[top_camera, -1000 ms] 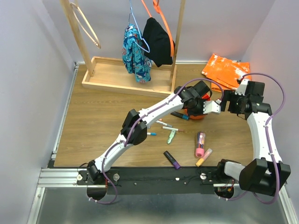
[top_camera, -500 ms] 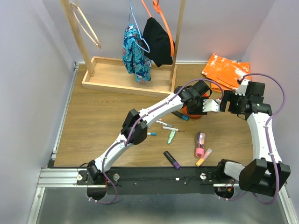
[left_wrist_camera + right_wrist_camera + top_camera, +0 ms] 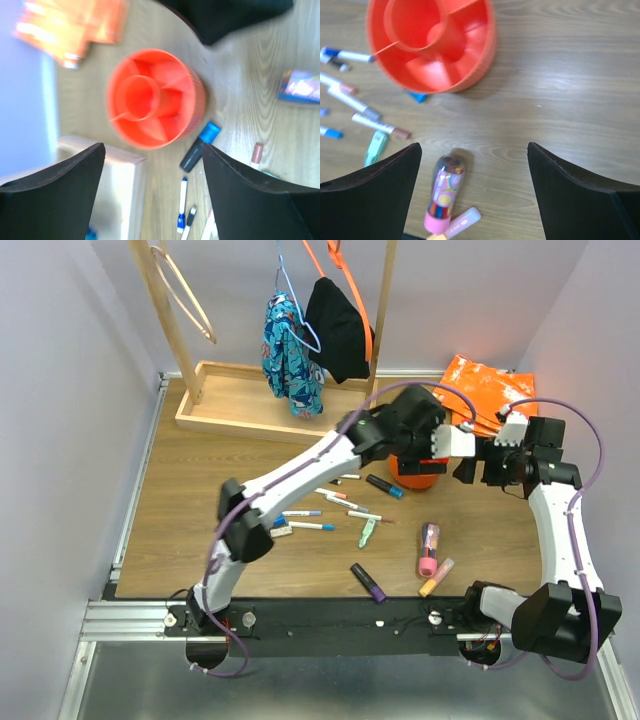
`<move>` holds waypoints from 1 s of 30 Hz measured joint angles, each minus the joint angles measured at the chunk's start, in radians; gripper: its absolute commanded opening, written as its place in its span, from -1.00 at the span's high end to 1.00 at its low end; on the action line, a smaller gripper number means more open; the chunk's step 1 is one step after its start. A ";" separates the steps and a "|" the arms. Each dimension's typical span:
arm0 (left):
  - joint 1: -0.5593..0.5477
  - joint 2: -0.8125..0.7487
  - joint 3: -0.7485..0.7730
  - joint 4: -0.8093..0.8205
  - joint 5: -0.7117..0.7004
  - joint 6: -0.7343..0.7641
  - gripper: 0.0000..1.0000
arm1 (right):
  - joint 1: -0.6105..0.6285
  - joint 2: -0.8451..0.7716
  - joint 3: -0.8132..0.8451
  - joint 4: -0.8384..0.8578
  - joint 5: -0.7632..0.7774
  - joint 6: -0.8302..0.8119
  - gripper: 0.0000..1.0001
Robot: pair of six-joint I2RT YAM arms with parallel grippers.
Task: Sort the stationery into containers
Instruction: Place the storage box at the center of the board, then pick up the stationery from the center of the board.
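changed: left gripper went from shut to jaws wide apart within the last second. Its arm rose higher over the table and ended above the cup, so the pens it had covered showed again.
left gripper: jaws spread, nothing between them.
right gripper: jaws spread wide and empty, at 3 o'clock of the cup, barely shifted.
cup: upright on the table, about 2 o'clock from its centre, not moved.
cup contents: both wrist views showed bare orange dividers and no item I could make out. The left wrist view was blurred.
meaning: it looked like a release over the cup, but I couldn't confirm anything landed. I judged the sort barely started.
still loose: marker just beside the cup at 8 o'clock. Pens and mint piece at 7–8 o'clock, farther out. Pink item at 6 o'clock. Purple highlighter at 7 o'clock, near the table's near edge.
bag: at 1 o'clock of the cup, apart from it, not a target.
writing: none legible. The pink item carried a multicolour print, too blurred to read. No brand showed on cup or bag.
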 measured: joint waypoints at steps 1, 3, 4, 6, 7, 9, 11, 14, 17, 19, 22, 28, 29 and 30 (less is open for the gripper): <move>-0.001 -0.069 -0.027 0.011 -0.008 -0.016 -0.79 | 0.000 -0.002 0.000 -0.008 -0.036 -0.023 -0.91; -0.001 -0.193 -0.106 0.044 -0.021 -0.057 -0.84 | 0.000 -0.005 0.010 -0.052 -0.118 -0.109 -0.92; -0.001 -0.248 -0.156 0.060 -0.027 -0.084 -0.85 | 0.000 -0.006 0.024 -0.092 -0.163 -0.192 -0.92; 0.002 -0.385 -0.290 0.092 -0.038 -0.143 -0.85 | 0.001 -0.012 0.058 -0.174 -0.243 -0.358 -0.77; 0.006 -0.453 -0.366 0.097 -0.042 -0.175 -0.85 | 0.002 -0.019 0.075 -0.219 -0.270 -0.470 -0.72; 0.013 -0.553 -0.516 0.120 -0.048 -0.237 -0.85 | 0.002 -0.029 0.095 -0.311 -0.306 -0.669 -0.65; 0.028 -0.636 -0.662 0.137 -0.048 -0.295 -0.97 | 0.003 -0.040 0.098 -0.389 -0.315 -0.900 -0.69; 0.056 -0.755 -0.911 0.138 -0.048 -0.373 -0.98 | 0.011 -0.086 0.053 -0.484 -0.307 -1.269 -0.75; 0.095 -0.820 -1.058 0.118 -0.047 -0.418 -0.97 | 0.016 -0.208 -0.069 -0.533 -0.274 -1.585 -0.78; 0.138 -0.855 -1.104 0.113 -0.031 -0.446 -0.97 | 0.016 -0.291 -0.137 -0.541 -0.262 -1.680 -0.80; 0.232 -0.904 -1.120 0.117 -0.008 -0.482 -0.97 | 0.022 -0.395 -0.233 -0.597 -0.256 -1.803 -0.84; 0.353 -1.018 -1.139 0.150 0.015 -0.501 -0.97 | 0.189 -0.334 -0.244 -0.610 -0.237 -1.888 -0.79; 0.368 -1.036 -1.144 0.155 0.025 -0.503 -0.97 | 0.208 -0.312 -0.242 -0.612 -0.234 -1.895 -0.78; 0.384 -1.050 -1.150 0.156 0.029 -0.504 -0.97 | 0.234 -0.280 -0.237 -0.612 -0.229 -1.900 -0.76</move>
